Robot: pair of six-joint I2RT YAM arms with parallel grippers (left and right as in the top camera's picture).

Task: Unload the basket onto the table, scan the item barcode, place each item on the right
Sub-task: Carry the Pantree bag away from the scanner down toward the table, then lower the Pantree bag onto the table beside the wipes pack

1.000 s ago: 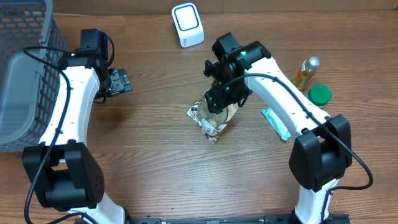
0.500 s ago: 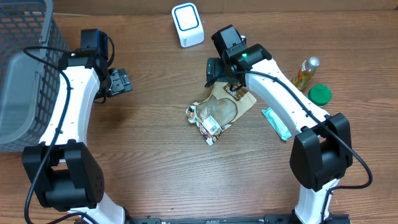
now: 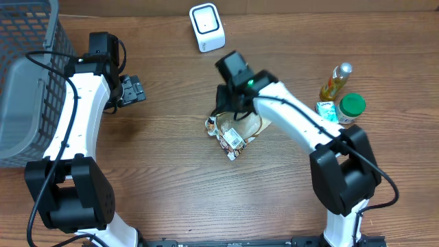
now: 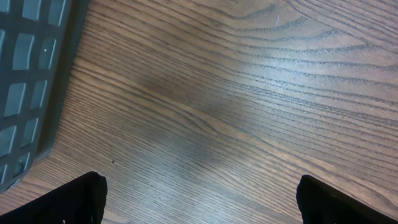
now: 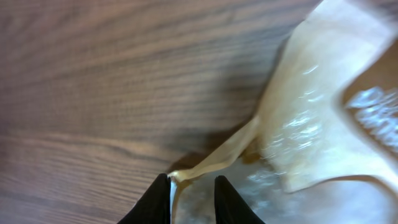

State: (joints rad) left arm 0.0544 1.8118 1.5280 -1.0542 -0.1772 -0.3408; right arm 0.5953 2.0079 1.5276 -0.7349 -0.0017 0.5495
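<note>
The crinkled tan plastic pouch (image 3: 240,129) is lying mid-table, its long axis slanting from the right gripper (image 5: 191,198) toward the robot's side. That gripper is still closing on the pouch's edge, and the left gripper (image 3: 130,90) is gaping wide.

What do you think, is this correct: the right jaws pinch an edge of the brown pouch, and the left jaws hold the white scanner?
Not quite: the left jaws hold nothing. The left wrist view shows them wide open over bare table beside the basket; the white scanner stands apart. The right jaws are still closing on an edge of the brown pouch.
</note>
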